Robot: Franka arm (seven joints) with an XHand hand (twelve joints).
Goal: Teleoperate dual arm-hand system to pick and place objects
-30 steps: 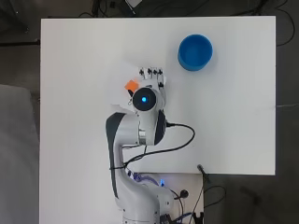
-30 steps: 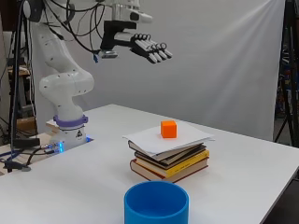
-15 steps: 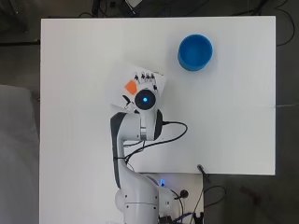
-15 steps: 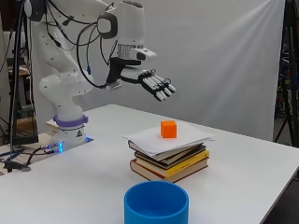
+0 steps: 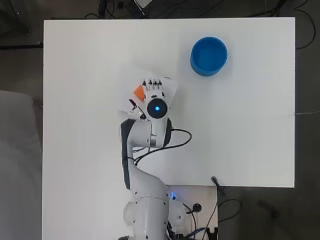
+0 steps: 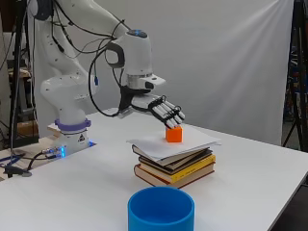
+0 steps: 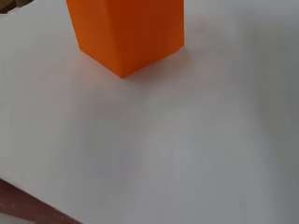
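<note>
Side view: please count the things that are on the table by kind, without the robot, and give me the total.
Orange cube: 1
White paper sheet: 1
Stack of books: 1 (number of books in it unclear)
Blue bowl: 1
Total: 4

Matt orange plastic cube point(image 7: 127, 32), smooth white paper sheet point(image 7: 196, 140), glossy blue plastic bowl point(image 6: 161, 213)

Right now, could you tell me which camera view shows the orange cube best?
The side view: the orange cube shows whole on the white sheet atop the books, just under the hand. The wrist view shows it close but cropped; overhead, the arm hides part of it.
</note>
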